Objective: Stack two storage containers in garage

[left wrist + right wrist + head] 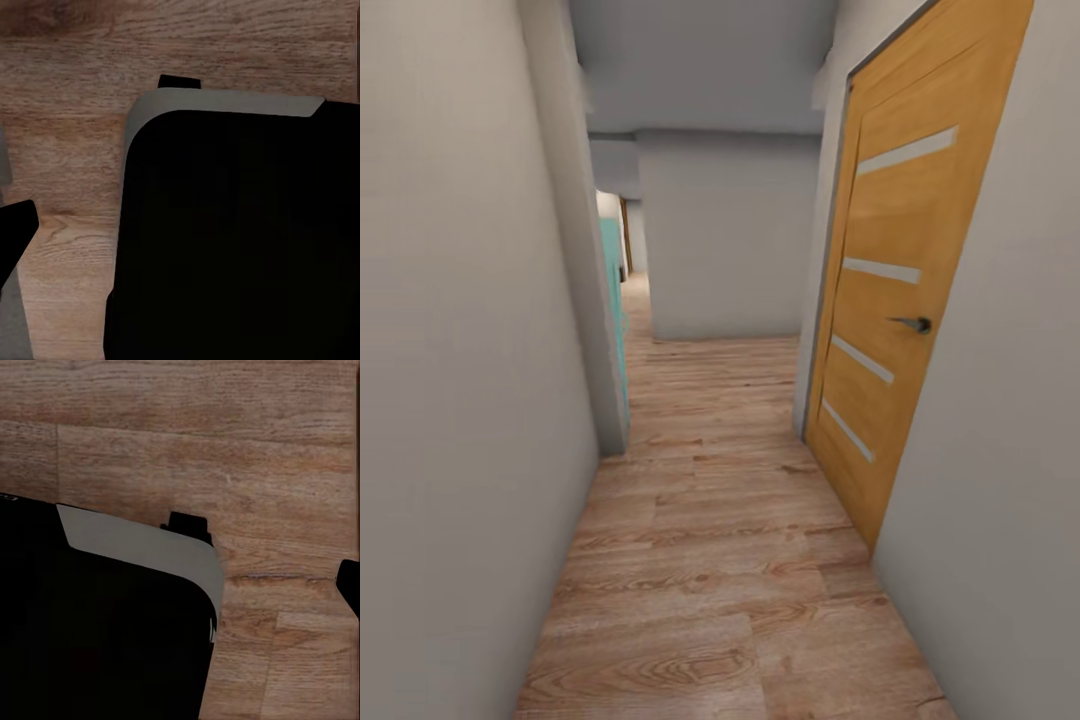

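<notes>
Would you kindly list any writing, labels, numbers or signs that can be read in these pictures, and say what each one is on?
There is no readable text.
The wooden door in the head view carries pale inset strips and a dark handle, no lettering.
The grey walls and the wood plank floor are unmarked.
The dark robot body in the wrist views bears no label.

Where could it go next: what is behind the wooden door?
The door in the right-hand wall is shut, so whatever is behind it is hidden. Plank floor runs on ahead to a grey wall.
</notes>
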You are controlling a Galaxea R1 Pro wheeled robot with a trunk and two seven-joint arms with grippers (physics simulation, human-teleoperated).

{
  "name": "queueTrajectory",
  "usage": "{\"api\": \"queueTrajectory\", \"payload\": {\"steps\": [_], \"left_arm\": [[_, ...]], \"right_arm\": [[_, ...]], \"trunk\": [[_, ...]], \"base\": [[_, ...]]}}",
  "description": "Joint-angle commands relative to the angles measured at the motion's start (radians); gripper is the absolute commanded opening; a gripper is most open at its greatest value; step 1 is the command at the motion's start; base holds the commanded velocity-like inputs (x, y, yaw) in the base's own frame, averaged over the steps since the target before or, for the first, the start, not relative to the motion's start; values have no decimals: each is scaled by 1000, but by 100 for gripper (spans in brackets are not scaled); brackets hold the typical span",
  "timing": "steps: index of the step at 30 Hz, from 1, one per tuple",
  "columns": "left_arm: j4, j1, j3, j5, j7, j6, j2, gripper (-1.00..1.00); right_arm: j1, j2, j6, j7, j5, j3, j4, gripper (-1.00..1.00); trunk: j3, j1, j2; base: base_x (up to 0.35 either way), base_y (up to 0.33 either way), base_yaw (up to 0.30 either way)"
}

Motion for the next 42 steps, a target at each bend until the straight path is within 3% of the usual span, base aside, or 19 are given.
{"api": "queueTrajectory", "payload": {"steps": [1,31,42], "left_arm": [[0,0,2,9,0,-2,0,100],[3,0,1,10,1,12,0,100],[-7,0,-1,11,4,64,0,100]], "right_arm": [[-1,0,-6,6,-10,7,3,100],[-1,-1,-9,4,-8,8,3,100],[-1,-2,-8,4,-6,12,3,100]], "trunk": [[-1,1,0],[-1,1,0],[-1,1,0]], "base": [[312,0,8],[321,0,0],[323,0,0]]}}
